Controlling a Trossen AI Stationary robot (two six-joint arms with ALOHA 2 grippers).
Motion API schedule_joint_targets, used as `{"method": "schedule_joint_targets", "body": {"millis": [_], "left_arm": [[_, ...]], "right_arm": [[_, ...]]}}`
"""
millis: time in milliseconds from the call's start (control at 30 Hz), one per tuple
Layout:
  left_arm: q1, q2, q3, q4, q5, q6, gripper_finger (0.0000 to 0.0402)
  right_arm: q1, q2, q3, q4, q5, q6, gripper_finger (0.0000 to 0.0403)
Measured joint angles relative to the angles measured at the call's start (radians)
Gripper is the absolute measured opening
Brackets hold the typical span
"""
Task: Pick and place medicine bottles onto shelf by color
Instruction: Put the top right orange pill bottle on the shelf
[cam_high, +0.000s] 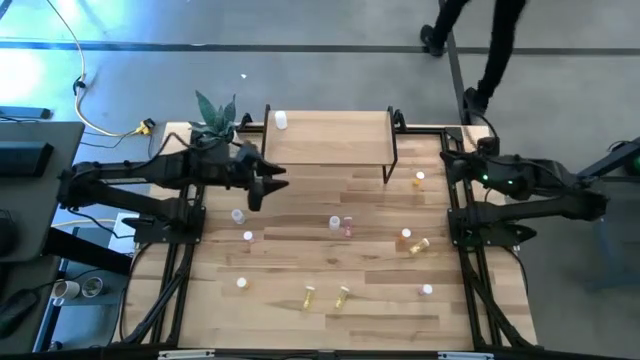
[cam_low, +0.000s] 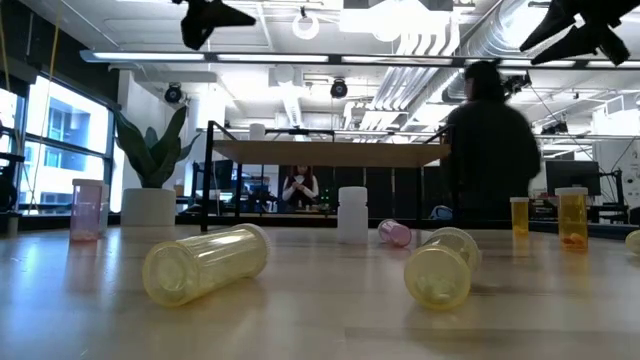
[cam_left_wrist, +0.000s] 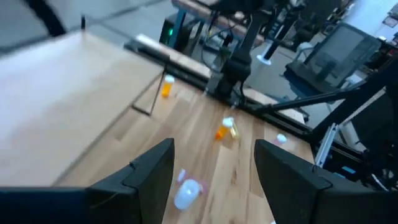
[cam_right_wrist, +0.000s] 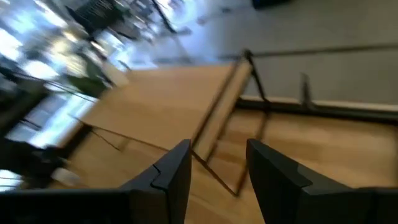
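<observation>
Left tool spread and empty near the shelf, most bottles not yet sorted

One white bottle (cam_high: 281, 121) stands at the shelf (cam_high: 330, 140) upper left corner; the rest dot the bench (cam_high: 300, 270) across the lower half of the frame. The left tool (cam_high: 272, 184), fingers parted, should drop squarely over a standing bottle (cam_high: 238, 215) before clenching; the right tool (cam_right_wrist: 217, 163), also parted and empty, waits at right

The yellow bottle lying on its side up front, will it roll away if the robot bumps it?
Probably. The yellow bottle is a smooth round tube lying flat on the table, so a sideways nudge should roll it. It looks see-through and empty, so likely light and easy to knock.
</observation>
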Motion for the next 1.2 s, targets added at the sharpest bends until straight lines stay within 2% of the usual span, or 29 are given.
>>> {"method": "schedule_joint_targets", "body": {"millis": [233, 367, 567, 867, 1200], "left_arm": [[0.034, -0.074, 0.000, -0.012, 0.000, 0.071, 0.0211], [0.045, -0.101, 0.000, -0.058, 0.029, 0.102, 0.0211], [0.046, -0.110, 0.000, -0.105, 0.048, 0.126, 0.0211], [0.046, -0.110, 0.000, -0.103, 0.040, 0.179, 0.0211], [0.046, -0.110, 0.000, -0.098, 0.037, 0.179, 0.0211]], "right_arm": [[-0.071, 0.180, 0.179, -0.264, -0.033, 0.158, 0.0186], [-0.141, 0.233, 0.254, -0.308, -0.041, 0.202, 0.0204], [-0.299, 0.254, 0.309, -0.327, -0.066, 0.188, 0.0207], [-0.554, 0.296, 0.308, -0.327, -0.302, 0.009, 0.0207], [-0.836, 0.490, 0.308, -0.326, -0.589, -0.274, 0.0207]]}}
